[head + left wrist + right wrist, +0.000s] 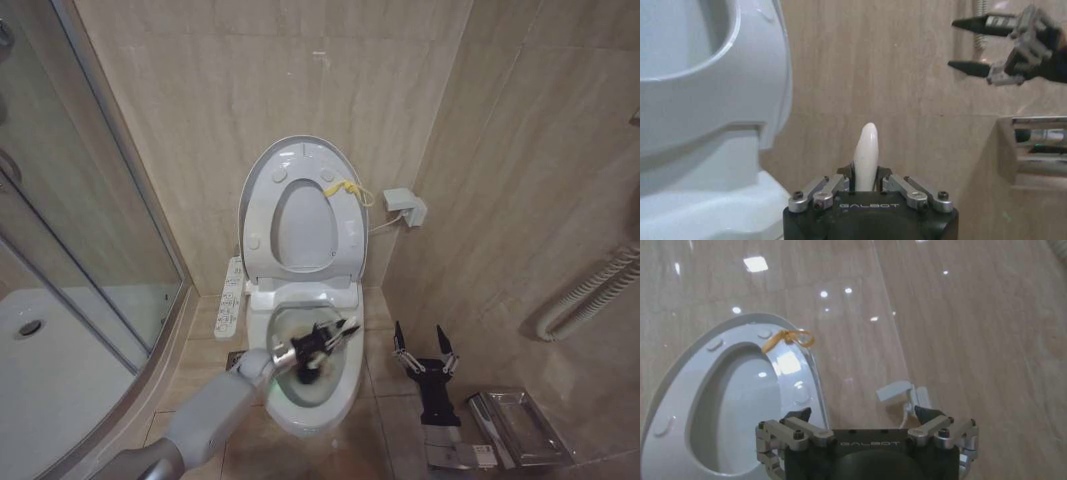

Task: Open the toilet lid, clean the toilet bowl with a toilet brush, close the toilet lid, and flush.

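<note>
Left hand (318, 345) around half-hidden toilet brush (866, 155)

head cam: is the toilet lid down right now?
No. The toilet lid stands raised against the wall, and the left gripper holds the toilet brush inside the open toilet bowl.

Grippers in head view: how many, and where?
2. The left gripper is over the toilet bowl, shut on the toilet brush. The right gripper hangs open over the floor beside the bowl.
</note>
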